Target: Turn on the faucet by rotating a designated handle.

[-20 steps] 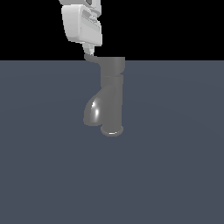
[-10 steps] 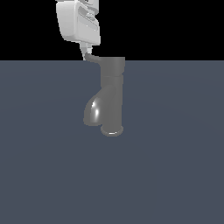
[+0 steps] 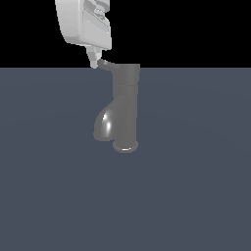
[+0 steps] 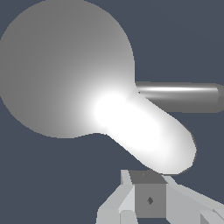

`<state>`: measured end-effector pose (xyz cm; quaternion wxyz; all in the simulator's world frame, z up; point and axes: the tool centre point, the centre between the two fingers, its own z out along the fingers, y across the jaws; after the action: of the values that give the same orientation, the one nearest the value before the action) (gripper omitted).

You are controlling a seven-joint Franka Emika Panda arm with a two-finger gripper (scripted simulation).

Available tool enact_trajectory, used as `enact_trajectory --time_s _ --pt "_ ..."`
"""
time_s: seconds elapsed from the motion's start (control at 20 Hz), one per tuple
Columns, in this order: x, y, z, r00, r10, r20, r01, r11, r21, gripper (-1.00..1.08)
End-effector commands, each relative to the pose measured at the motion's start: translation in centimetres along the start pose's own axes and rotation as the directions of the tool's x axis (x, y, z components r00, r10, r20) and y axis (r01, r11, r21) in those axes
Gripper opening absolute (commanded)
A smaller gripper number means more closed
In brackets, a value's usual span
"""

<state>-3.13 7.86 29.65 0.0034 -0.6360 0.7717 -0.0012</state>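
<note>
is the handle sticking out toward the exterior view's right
No, the handle sticks out from the top of the faucet toward the exterior view's left, beneath the gripper.

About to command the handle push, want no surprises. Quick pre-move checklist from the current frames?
1. Gripper at handle height, by its tip: ok.
2. Fingertip touching the handle: cannot tell; they meet closely in the exterior view, contact unclear.
3. Jaws open or shut: cannot tell; neither view shows the gap.
4. Handle sticks out sideways from the faucet top cap toward the exterior view's left: ok.
5. Gripper clear of the spout: ok, spout sits well below.
6. Handle visible in wrist view: ok, though glare washes it out.
</note>
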Motion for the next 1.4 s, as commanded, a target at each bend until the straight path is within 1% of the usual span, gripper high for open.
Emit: enact_trajectory --time_s 0.0,0.25,0.3,1.05,1.1,1.15,1.35 --pt "1.2 0.7 0.0 1.0 0.014 -0.004 -0.014 1.0 -0.004 -1.0" --pt "1.7 2.0 0.0 1.0 0.013 -0.004 -0.013 1.0 -0.006 -1.0" --pt "0.7 1.8 0.0 1.0 -0.004 -0.002 0.004 1.0 -0.003 -1.0" --pt "8.3 3.9 -0.1 1.0 0.012 -0.004 -0.012 1.0 -0.006 -1.0" --pt "8.3 3.9 -0.1 1.0 0.012 -0.004 -0.012 1.0 -0.006 -1.0" --pt "5.3 4.3 -0.1 0.999 -0.039 -0.003 0.039 0.999 -0.004 -1.0" --pt "7.8 3.1 -0.1 1.0 -0.024 -0.003 0.024 1.0 -0.005 -1.0"
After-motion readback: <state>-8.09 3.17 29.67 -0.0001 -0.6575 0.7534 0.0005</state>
